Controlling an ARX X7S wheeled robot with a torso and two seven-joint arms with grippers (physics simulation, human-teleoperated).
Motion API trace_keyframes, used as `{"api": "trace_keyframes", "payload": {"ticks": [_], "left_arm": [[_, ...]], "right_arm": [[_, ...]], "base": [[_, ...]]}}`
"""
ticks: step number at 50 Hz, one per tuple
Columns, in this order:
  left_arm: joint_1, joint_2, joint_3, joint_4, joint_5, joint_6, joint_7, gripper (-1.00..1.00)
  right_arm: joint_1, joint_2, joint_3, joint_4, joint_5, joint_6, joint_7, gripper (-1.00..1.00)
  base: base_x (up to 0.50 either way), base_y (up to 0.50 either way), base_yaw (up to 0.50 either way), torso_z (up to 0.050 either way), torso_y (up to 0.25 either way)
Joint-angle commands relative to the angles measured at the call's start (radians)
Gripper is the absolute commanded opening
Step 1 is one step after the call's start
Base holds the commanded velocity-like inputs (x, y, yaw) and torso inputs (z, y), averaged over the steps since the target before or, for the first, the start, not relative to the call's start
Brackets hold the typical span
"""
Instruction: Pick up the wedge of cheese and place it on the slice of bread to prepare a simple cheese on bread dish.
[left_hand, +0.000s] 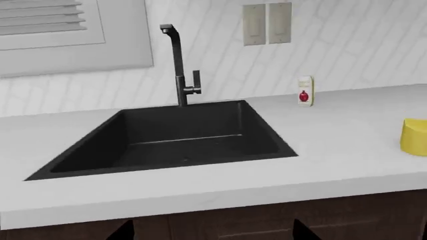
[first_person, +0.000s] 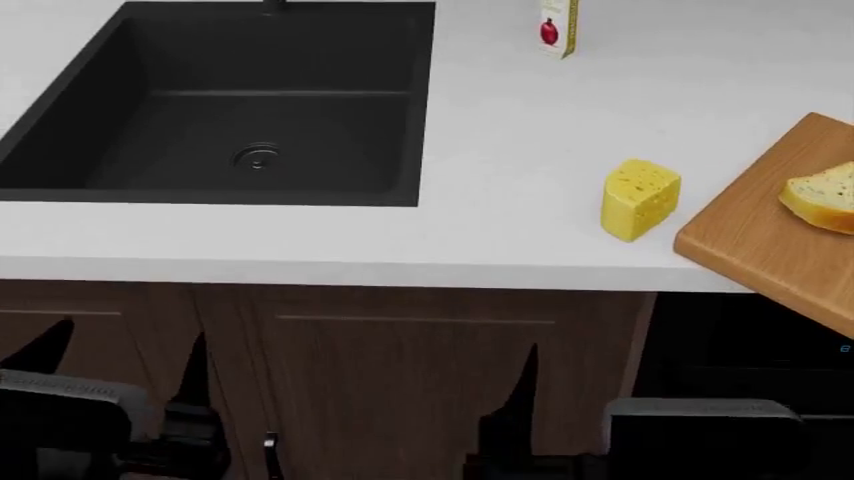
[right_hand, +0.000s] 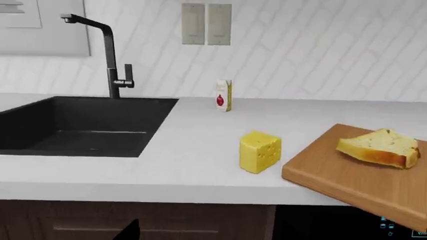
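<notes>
- The wedge of cheese (first_person: 639, 199) stood on the white counter (first_person: 534, 130), between the black sink (first_person: 220, 100) and the wooden cutting board (first_person: 767, 245), close to the board's near corner and near the counter's front edge.
- The slice of bread (first_person: 823, 197) lay on the board, a little beyond the cheese to the robot's right; nothing rested on it.
- Both arms hung low in front of the cabinet doors (first_person: 400, 380), well short of the counter top. The left gripper (first_person: 127, 400) and the right gripper (first_person: 514, 410) showed only as dark shapes, and neither held anything; I could not tell how far either pair of jaws stood apart.
- I judged that the task stood at its opening step: the reach for the cheese had not begun.
- The right arm seemed the natural choice, since its wrist view took in cheese and bread together, while the left wrist view caught only the edge of the cheese.
- The next move called for raising that arm above the counter edge, opening the jaws wider than the wedge, and closing on its flat sides.
- A small carton (first_person: 558, 27) stood farther back, clear of the likely path.
</notes>
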Motion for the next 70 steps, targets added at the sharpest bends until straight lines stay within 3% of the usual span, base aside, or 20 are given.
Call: {"api": "trace_keyframes", "payload": {"ticks": [1,7,18,19,20,23,32,44,70], "left_arm": [[-0.325,0.008,-0.056,0.231,-0.124,-0.496,0.02,1.0],[-0.54,0.023,-0.129,0.255,-0.172,-0.689,0.026,1.0],[-0.513,0.007,-0.093,0.25,-0.156,-0.635,0.006,1.0],[-0.501,0.023,-0.11,0.224,-0.147,-0.657,-0.017,1.0],[-0.503,0.022,-0.128,0.254,-0.178,-0.606,0.028,1.0],[-0.502,0.02,-0.117,0.247,-0.162,-0.64,-0.003,1.0],[-0.507,-0.009,-0.06,0.264,-0.143,-0.649,-0.031,1.0],[-0.497,-0.01,-0.068,0.271,-0.149,-0.639,-0.04,1.0],[-0.504,-0.024,-0.047,0.269,-0.154,-0.649,-0.064,1.0]], "right_arm": [[0.261,0.021,0.062,-0.22,0.145,0.425,0.016,1.0],[0.44,0.006,0.085,-0.236,0.207,0.59,0.025,1.0],[0.429,0.012,0.064,-0.207,0.192,0.54,0.028,1.0],[0.455,-0.005,0.095,-0.205,0.231,0.617,0.023,1.0],[0.466,0.015,0.065,-0.208,0.221,0.61,0.02,1.0],[0.489,0.04,0.006,-0.206,0.168,0.581,0.052,1.0],[0.528,0.035,0.033,-0.207,0.18,0.636,0.072,1.0],[0.529,0.03,0.052,-0.229,0.193,0.685,0.096,1.0],[0.498,0.033,0.088,-0.205,0.201,0.655,0.107,1.0]], "base": [[0.0,0.0,0.0,0.05,0.01],[0.0,0.0,0.0,0.05,0.011],[0.0,0.0,0.0,0.05,0.011],[0.0,0.0,0.0,0.05,0.012],[0.0,0.0,0.0,0.0,0.0],[0.0,0.0,0.0,0.0,0.0],[0.19,0.0,0.0,0.0,0.0],[0.26,0.0,0.0,0.0,0.0],[0.18,-0.08,0.0,0.0,0.0]]}}
